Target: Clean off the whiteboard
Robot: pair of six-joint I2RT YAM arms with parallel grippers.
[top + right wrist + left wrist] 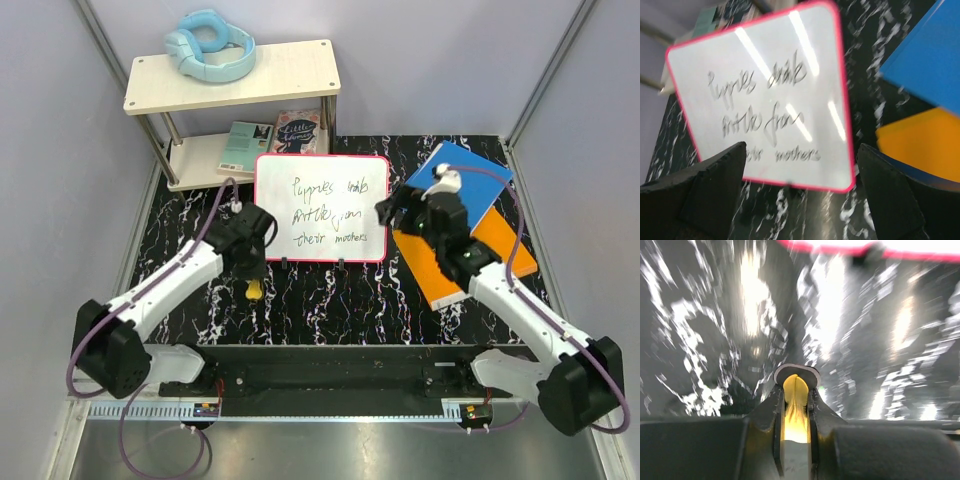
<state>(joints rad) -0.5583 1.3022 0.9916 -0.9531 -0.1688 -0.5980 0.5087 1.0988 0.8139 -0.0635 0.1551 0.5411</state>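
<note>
So the whiteboard (321,208) is standing upright on the black marbled counter (330,305), pretty much in the middle and toward the back, right in front of a small shelf (232,76). It's got a red-pink border and three lines of dark handwriting on it, all fully there, nothing wiped.

The left hand (254,278) sits just off the board's near-left corner, over bare counter. Its fingers are closed tight on a yellow thing (796,405). Can't really tell what it is, since only a rounded yellow tip pokes out between them. From the left wrist camera you can just see the board's red edge at the top of the view, so the hand is near the board but not over it.

The right hand (397,207) is up by the board's right edge with its fingers spread wide and nothing between them. Its wrist camera looks straight across the handwriting.

To the right of the board there's a blue book (472,168) lying partly over an orange book (500,250). The shelf has light-blue headphones (210,45) on top and a couple of books (247,145) on the lower level.
</note>
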